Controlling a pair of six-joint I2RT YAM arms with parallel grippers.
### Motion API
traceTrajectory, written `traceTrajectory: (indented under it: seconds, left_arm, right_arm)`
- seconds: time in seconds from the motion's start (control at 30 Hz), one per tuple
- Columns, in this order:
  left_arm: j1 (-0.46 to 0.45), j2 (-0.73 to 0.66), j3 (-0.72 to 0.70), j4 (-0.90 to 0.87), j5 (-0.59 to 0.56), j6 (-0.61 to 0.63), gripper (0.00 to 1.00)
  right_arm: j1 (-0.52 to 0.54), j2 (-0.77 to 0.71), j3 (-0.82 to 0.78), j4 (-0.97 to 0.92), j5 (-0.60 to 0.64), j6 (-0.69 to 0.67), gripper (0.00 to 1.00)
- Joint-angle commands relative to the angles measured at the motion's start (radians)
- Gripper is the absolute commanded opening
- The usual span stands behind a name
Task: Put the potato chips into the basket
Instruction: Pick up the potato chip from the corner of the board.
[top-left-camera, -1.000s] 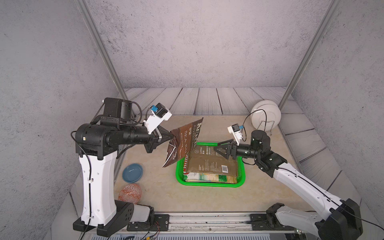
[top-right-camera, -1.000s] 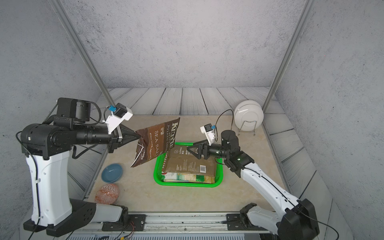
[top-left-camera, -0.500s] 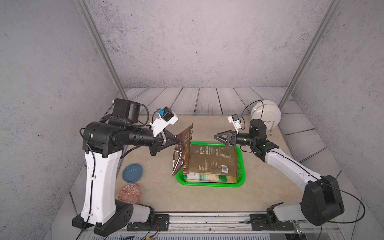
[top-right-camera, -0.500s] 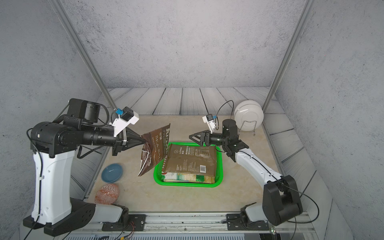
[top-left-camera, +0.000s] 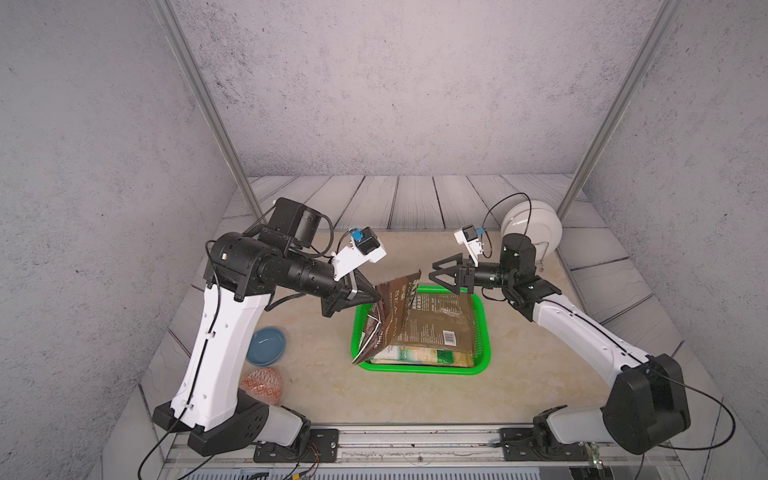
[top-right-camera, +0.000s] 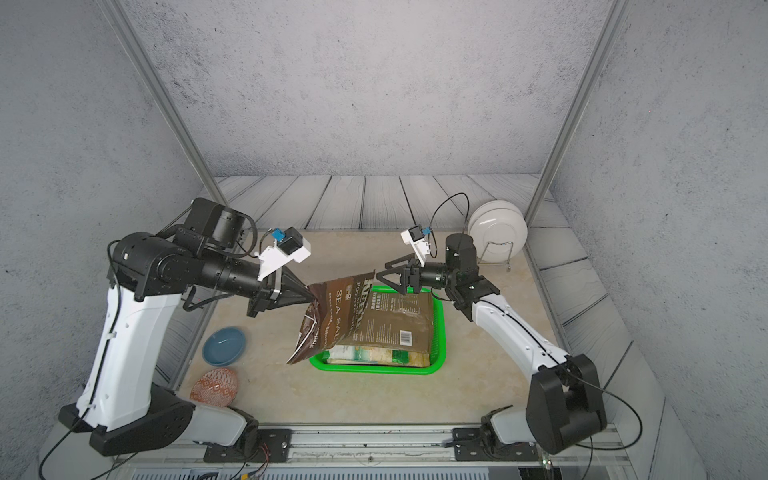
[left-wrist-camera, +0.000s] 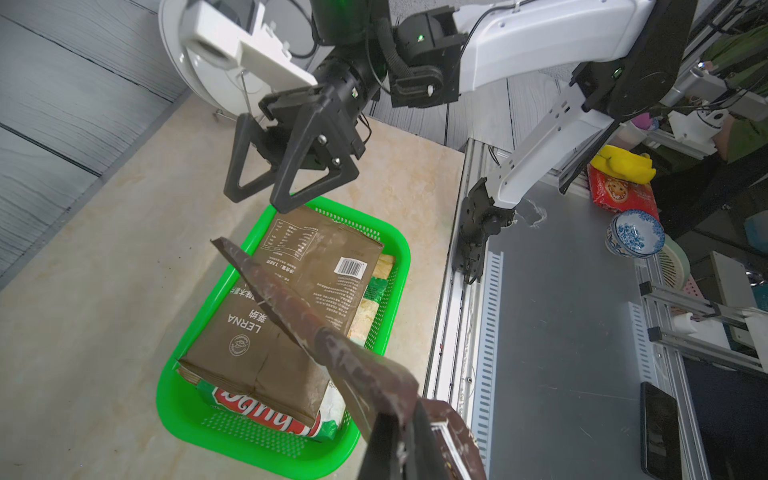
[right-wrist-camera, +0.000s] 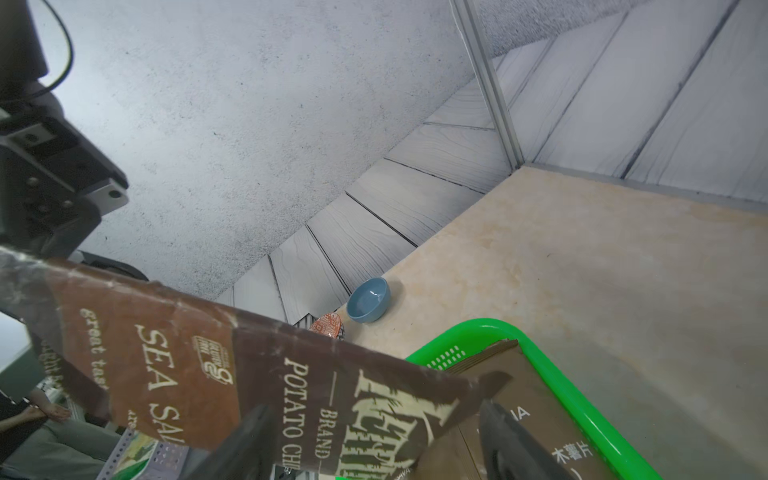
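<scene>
The left gripper (top-left-camera: 376, 297) is pinched tight on the upper edge of a dark brown potato chips bag (top-left-camera: 390, 316), a glossy, creased foil pouch with pale lettering that hangs tilted at the centre of the frame in both top views. Its lower corner dips by the left near corner of the basket (top-left-camera: 419, 369); whether it touches the rim I cannot tell. The basket is a bright green, shallow plastic rectangle with rounded corners and perforated walls, sitting on the beige stone-look table (top-left-camera: 540, 365). Inside it, a flat olive-brown bag (top-left-camera: 440, 320) with matte folds and a white barcode lies on top. Paler, crinkly bags (top-left-camera: 415, 357) peek out beneath it along the near side, one with a red label (left-wrist-camera: 257, 415) in the left wrist view. The right gripper (top-left-camera: 432, 271) hangs above the basket's far edge, just right of the brown bag's raised corner. Its black triangular fingers (left-wrist-camera: 291, 166) are spread wide and hold nothing. At lower left sit a smooth blue bowl (top-left-camera: 266, 345) and an orange-red patterned bowl (top-left-camera: 262, 384). Glossy white plates (top-left-camera: 532, 226) stand in a wire rack at upper right.
</scene>
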Motion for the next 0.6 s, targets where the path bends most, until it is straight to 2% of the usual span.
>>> traceTrajectory:
  seconds: [0.0, 0.13, 0.3, 0.57]
  left_arm:
    - [-0.028, 0.001, -0.003, -0.192, -0.008, -0.007, 0.00]
    - [-0.057, 0.005, -0.001, -0.192, -0.015, -0.015, 0.00]
    - [-0.081, 0.013, 0.017, -0.192, -0.038, -0.022, 0.00]
    - [-0.093, 0.013, 0.031, -0.193, -0.055, -0.025, 0.00]
  right_arm:
    - [0.002, -0.062, -0.015, 0.025, -0.029, -0.169, 0.83]
    - [0.009, -0.036, 0.016, 0.047, -0.109, -0.197, 0.85]
    - [0.051, 0.036, 0.143, -0.180, -0.158, -0.344, 0.82]
    - [0.092, 0.082, 0.120, -0.251, -0.215, -0.438, 0.79]
